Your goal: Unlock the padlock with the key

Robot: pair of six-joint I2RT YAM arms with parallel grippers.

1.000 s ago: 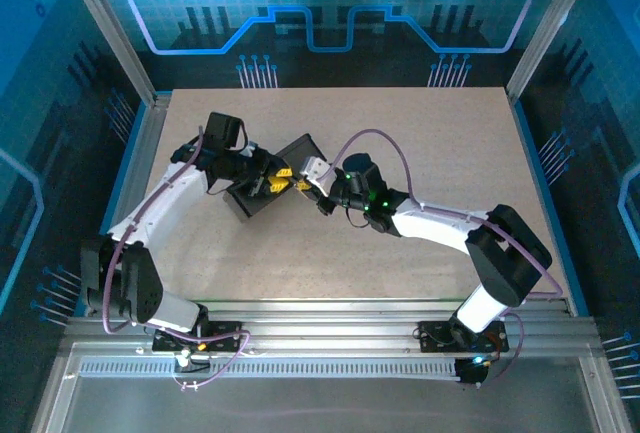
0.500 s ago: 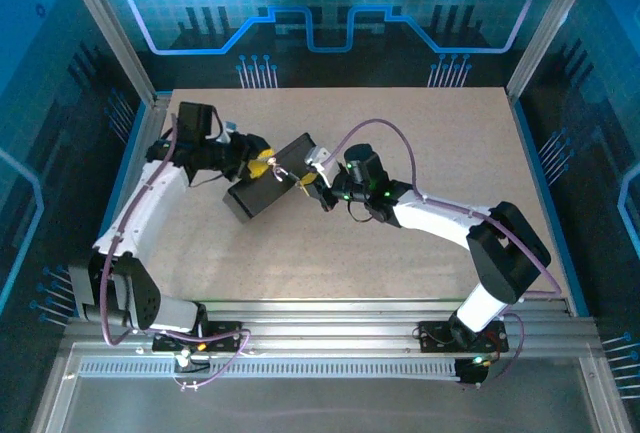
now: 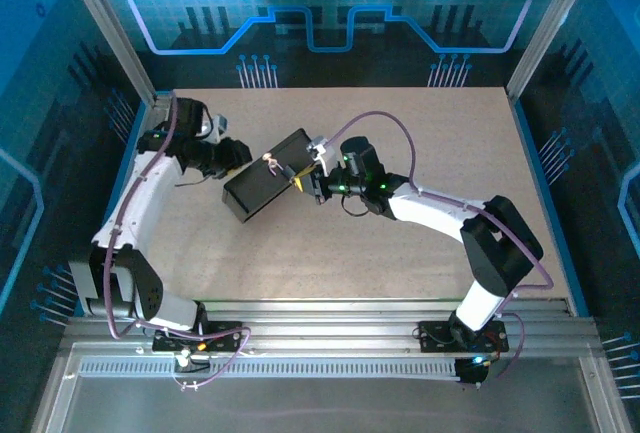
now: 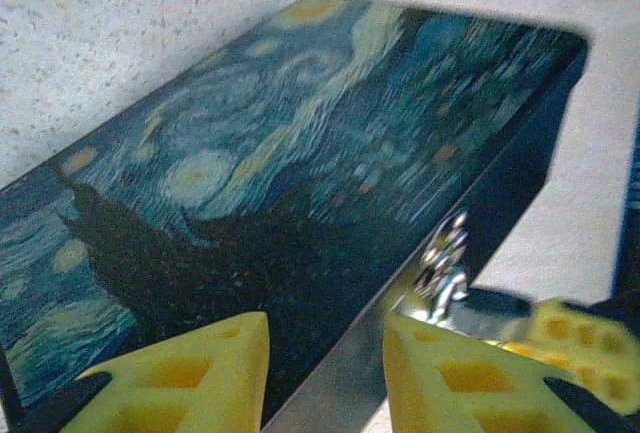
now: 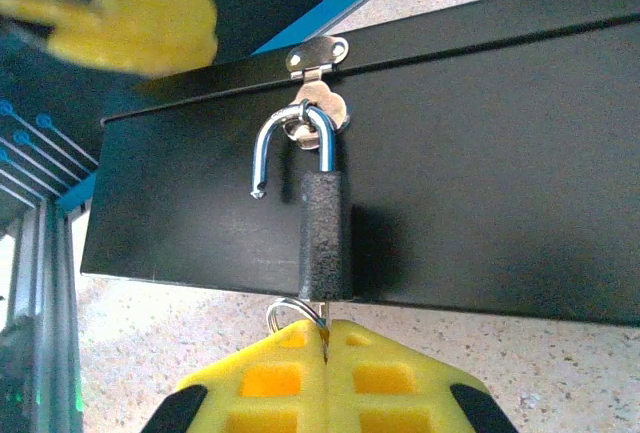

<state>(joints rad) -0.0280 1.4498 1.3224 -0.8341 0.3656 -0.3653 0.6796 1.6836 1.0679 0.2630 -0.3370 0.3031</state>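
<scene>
The padlock [image 5: 323,233] hangs by its silvery shackle [image 5: 292,138] from the hasp [image 5: 318,53] on the black box's side wall [image 5: 480,153]. One shackle end stands free of the dark body. The key [image 5: 322,313] sticks into the padlock's underside, its ring [image 5: 283,307] beside it. My right gripper [image 5: 327,329] is shut on the key. My left gripper [image 4: 325,348] is open over the near edge of the painted lid [image 4: 300,143], holding nothing, a little left of the box [image 3: 262,193]. The silvery hasp and shackle [image 4: 445,263] glint just beyond its right finger [image 4: 450,373].
The box lies slanted on the pale table [image 3: 420,123], left of centre, between my left gripper [image 3: 238,153] and my right gripper [image 3: 303,181]. Metal frame rails [image 3: 150,123] border the table's left and near edges. A blurred yellow finger [image 5: 150,8] of the left gripper hangs above the box.
My left gripper has let go at the box's hasp side and drawn back to the left, away from the padlock. The right gripper has stayed at the padlock, shut on the key.
</scene>
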